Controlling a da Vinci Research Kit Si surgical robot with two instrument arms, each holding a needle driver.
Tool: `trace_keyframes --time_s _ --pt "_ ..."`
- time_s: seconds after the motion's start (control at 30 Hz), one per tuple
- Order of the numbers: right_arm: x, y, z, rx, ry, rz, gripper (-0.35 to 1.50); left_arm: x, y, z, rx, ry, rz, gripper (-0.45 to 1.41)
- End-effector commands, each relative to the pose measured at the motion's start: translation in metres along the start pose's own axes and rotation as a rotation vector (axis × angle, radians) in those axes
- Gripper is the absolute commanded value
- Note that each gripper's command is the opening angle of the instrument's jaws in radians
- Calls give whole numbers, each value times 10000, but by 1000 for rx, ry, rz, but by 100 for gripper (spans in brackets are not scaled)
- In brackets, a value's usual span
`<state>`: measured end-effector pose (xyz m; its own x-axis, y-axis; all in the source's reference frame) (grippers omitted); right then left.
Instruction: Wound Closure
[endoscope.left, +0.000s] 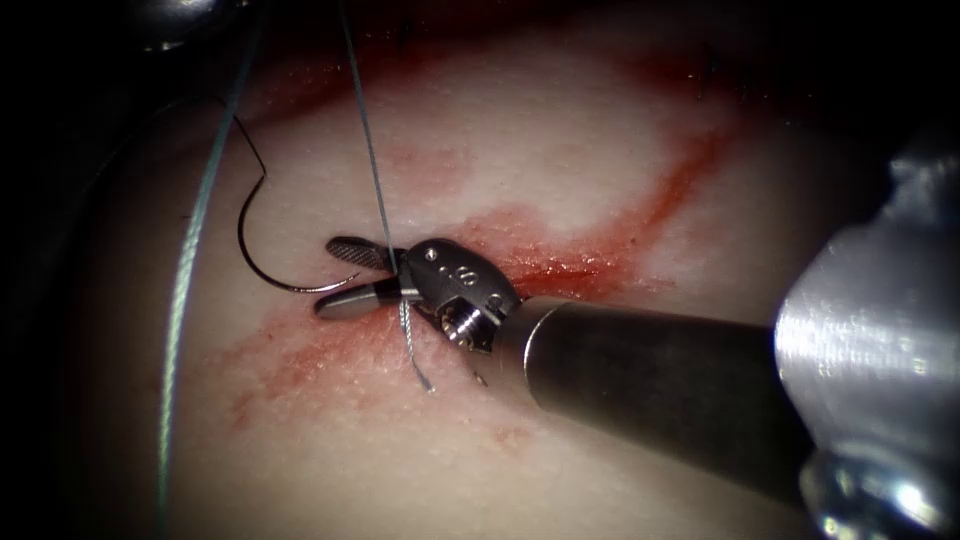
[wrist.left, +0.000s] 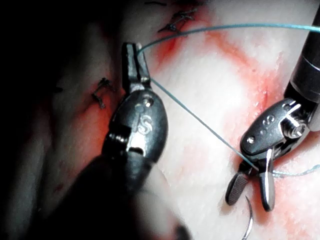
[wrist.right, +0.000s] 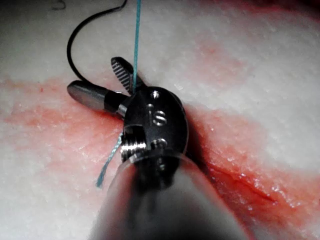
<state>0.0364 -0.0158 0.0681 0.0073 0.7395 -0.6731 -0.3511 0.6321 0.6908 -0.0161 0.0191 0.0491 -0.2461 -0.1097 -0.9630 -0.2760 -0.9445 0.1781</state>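
Right gripper (endoscope.left: 335, 275) spread wide at frame centre, thread (endoscope.left: 372, 160) lying between the jaws, nothing clamped. Left gripper (wrist.left: 134, 60) pinched shut on thread. Needle (endoscope.left: 255, 235) loose on tissue (endoscope.left: 560, 140), left of the cut (endoscope.left: 600, 255).

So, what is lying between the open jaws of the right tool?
The thread runs between the open jaws of the right tool, deep at their hinge. A short thread end hangs below. The needle lies free on the tissue beside them. The hinge hides the crossing itself.
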Motion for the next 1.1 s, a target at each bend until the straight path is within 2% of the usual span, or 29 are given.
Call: trace_keyframes --time_s 0.03,0.27,0.37,0.43,0.47,0.5,0.53,0.83,0.9,0.93,0.97,1.1 --pt "-5 0 10 5 0 1 145 -3 1 7 -2 4 0 -45" --pt "-5 0 11 39 -6 -30 126 3 3 9 -6 18 -4 -45" --pt "-4 0 11 42 -3 -59 106 4 5 9 -6 21 -4 -45" --pt "-2 0 11 43 0 -81 71 5 5 10 -6 22 -4 -45" --pt "-2 0 11 43 0 -86 34 6 6 10 -6 23 -4 -45" --pt "-1 0 10 43 1 -97 -31 6 7 10 -7 25 -4 -45" --pt "0 0 11 43 4 -102 -35 7 7 10 -7 26 -4 -45" --pt "12 4 6 54 28 -143 -33 14 15 9 -7 36 -2 -45" --pt "16 4 3 58 45 -140 61 16 15 7 -9 38 -2 -45" --pt "18 4 -1 47 53 -130 96 16 15 6 -9 38 -2 -45" --pt "20 4 -6 35 55 -121 105 18 16 6 -10 39 -2 -45" --pt "36 10 -43 17 51 -103 108 24 23 3 -10 41 0 -45"
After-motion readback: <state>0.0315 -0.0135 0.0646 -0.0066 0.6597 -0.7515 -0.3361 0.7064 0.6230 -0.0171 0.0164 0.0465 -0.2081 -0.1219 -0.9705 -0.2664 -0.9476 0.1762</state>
